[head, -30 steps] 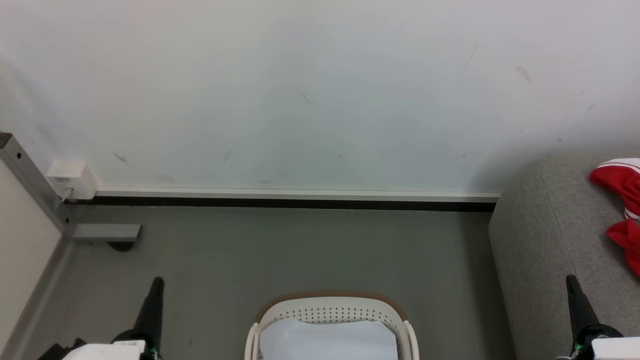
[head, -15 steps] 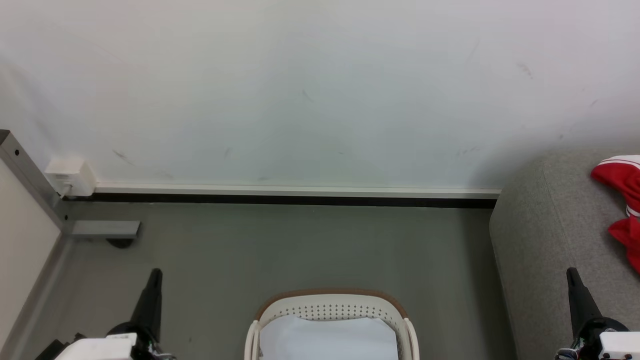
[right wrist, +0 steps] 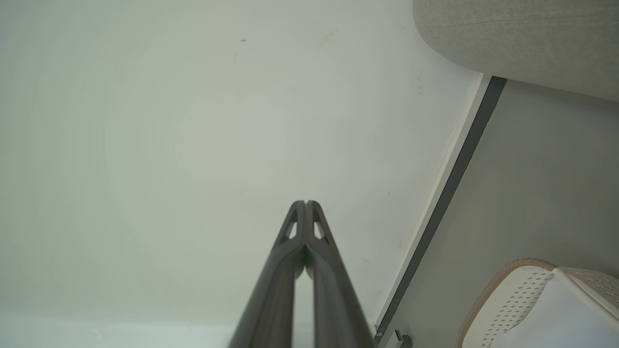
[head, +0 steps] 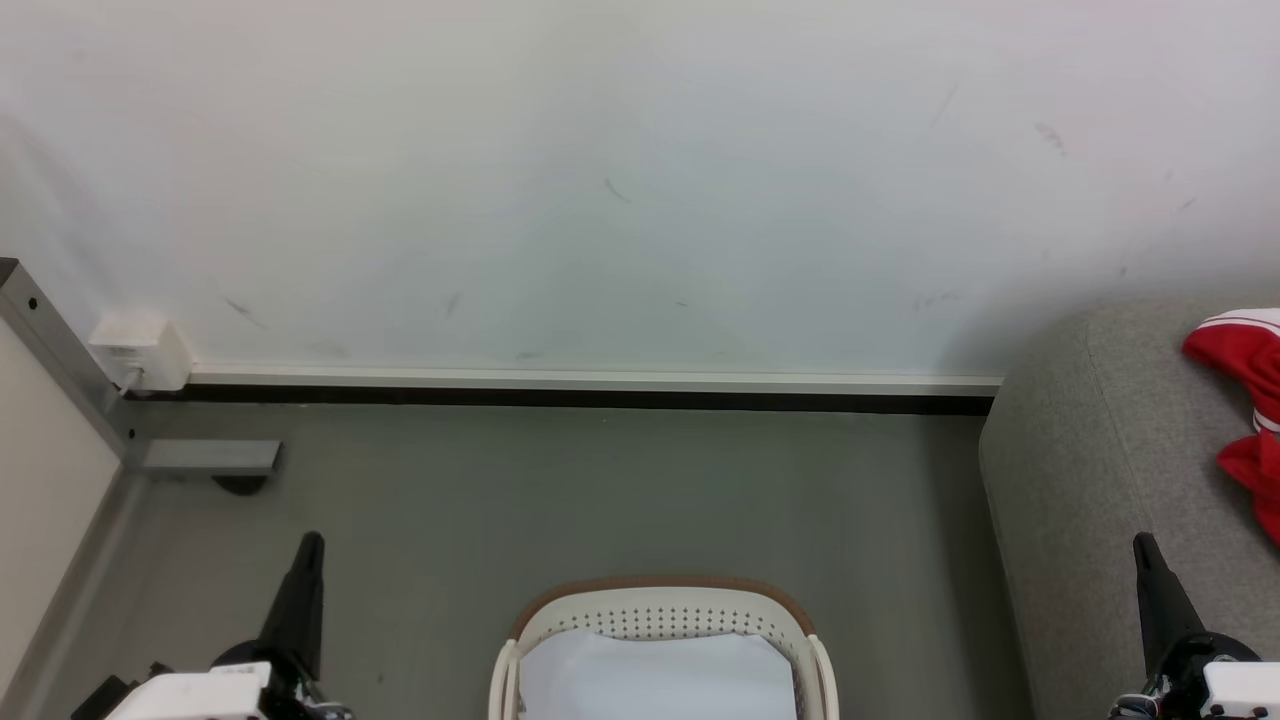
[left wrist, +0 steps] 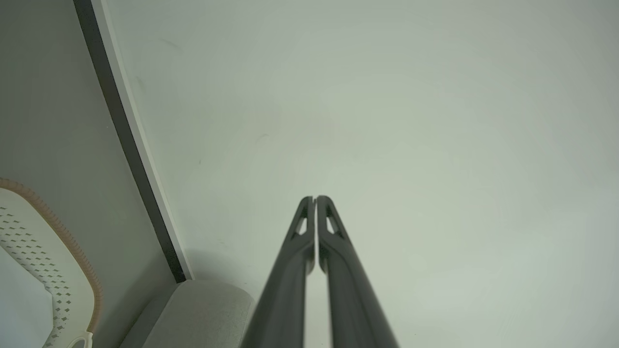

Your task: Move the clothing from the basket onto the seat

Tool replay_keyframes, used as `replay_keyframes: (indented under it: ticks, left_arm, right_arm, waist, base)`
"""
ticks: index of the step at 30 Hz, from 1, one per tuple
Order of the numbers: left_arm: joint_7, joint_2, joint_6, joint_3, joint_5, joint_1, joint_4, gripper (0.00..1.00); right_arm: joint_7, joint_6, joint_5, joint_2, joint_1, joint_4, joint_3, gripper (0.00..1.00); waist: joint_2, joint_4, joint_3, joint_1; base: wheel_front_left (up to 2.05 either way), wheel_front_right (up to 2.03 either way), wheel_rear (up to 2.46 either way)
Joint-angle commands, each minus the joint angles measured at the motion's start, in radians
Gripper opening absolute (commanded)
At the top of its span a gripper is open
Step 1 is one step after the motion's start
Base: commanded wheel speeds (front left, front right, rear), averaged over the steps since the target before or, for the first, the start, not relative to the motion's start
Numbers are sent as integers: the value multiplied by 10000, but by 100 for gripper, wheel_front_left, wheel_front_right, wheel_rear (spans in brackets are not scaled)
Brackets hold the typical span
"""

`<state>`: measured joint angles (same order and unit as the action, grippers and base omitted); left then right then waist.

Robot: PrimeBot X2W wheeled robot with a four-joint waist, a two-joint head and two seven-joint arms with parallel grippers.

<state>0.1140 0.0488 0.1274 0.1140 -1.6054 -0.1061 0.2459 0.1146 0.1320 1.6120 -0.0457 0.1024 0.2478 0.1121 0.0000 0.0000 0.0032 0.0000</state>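
On the seat (head: pixel 1080 450), red clothing (head: pixel 1240 352)

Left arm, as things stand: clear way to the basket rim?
Probably yes. The left gripper, shut, sits beside the basket with only floor between them; nothing blocks a sideways move.

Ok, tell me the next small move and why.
Probably tilt the head down over the basket: the frame cuts off its near part, a white sheet lies inside, and red clothing already lies on the sofa. The left gripper and right gripper are shut, empty.
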Motion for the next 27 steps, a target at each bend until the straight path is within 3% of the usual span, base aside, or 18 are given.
replay_keyframes:
  ticks: [1,27]
  left_arm:
    - [43,22,68,22,-133,-85,-1,0]
    - [41,22,67,20,-135,-84,-3,0]
  right_arm:
    - [29,-24,19,-84,136,-56,44,0]
    - [28,-24,20,-83,135,-55,43,0]
  waist:
    - [0,0,-1,0]
    - [0,0,-1,0]
  base:
    - [0,0,0]
    - [0,0,0]
